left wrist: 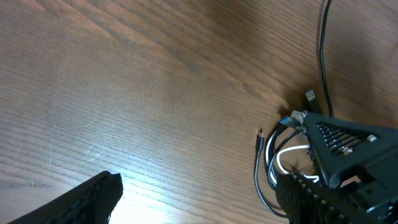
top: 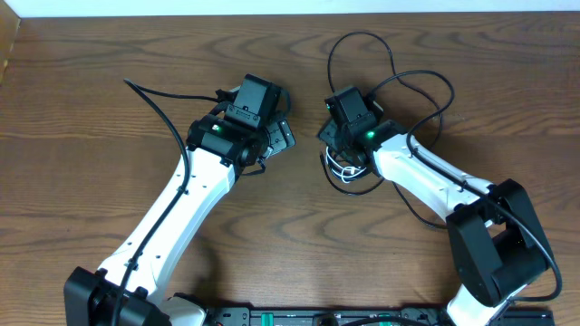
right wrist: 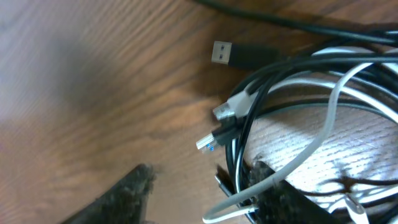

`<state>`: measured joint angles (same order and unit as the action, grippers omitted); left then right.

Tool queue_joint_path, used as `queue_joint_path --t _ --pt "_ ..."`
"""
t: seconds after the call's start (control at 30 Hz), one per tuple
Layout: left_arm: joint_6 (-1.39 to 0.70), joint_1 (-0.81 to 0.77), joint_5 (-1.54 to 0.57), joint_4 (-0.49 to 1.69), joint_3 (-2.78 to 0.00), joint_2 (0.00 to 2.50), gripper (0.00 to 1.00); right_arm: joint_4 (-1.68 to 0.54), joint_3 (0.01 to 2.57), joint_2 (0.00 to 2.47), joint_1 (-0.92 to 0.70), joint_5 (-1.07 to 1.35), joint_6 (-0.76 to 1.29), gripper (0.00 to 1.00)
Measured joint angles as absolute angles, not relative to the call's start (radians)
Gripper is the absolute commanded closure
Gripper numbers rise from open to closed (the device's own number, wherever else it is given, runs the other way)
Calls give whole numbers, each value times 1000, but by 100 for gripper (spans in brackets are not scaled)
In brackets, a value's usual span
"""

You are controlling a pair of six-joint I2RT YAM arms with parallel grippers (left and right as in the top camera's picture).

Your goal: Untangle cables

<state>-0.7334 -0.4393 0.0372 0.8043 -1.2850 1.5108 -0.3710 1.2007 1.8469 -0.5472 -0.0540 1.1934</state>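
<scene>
- The cables (top: 349, 177), a knot of thin black cords with one short white cord looped through, lay on the brown wood-grain table (top: 109, 72), right of centre. Long black loops ran out from the knot toward the far edge and the right.
- The right gripper (top: 337, 149) hung directly over the knot. In its wrist view the right gripper (right wrist: 199, 186) had its two fingers apart. Several black strands and the white one sat against the inner face of one finger, and bare wood showed beside the other. Nothing was clamped.
- The left gripper (top: 281, 136) was spread wide and empty, just beside the knot and not touching it. Its own view showed only bare table between its fingers (left wrist: 93, 199).
- Key relation: the knot lay under the right gripper and off to the left gripper's right, so the right arm was nearer.
- The plug ends, including a black USB plug with a silver tip (right wrist: 233, 55), fanned out on the knot's side facing the left gripper. The loops trailed the opposite way.
- Judgement: the right arm pins or lifts the knot, and the left arm pulls a plug end toward its own side.
</scene>
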Motion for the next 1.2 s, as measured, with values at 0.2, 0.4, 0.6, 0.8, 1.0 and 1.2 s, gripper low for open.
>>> queue_joint_path --t 0.2,0.4,0.6,0.8,1.0,1.2 --pt "-733 -439 37 805 -1285 1511 15 -370 1200 1847 -547 -84 1179 98" --pt "-733 -439 37 804 -1285 1511 15 -371 1200 1836 -547 -81 1114 98" --pt "-733 -439 37 808 -1285 1511 14 -360 1196 1688 -546 -80 984 99" --pt "-733 -439 37 825 -1285 1511 14 -329 1196 1437 -546 -64 852 99" --pt "-736 -439 38 827 -1285 1511 2 -298 1196 1225 -546 -58 781 98" --pt "-736 -439 39 828 -1285 1511 2 -324 1196 1112 -546 -57 725 94"
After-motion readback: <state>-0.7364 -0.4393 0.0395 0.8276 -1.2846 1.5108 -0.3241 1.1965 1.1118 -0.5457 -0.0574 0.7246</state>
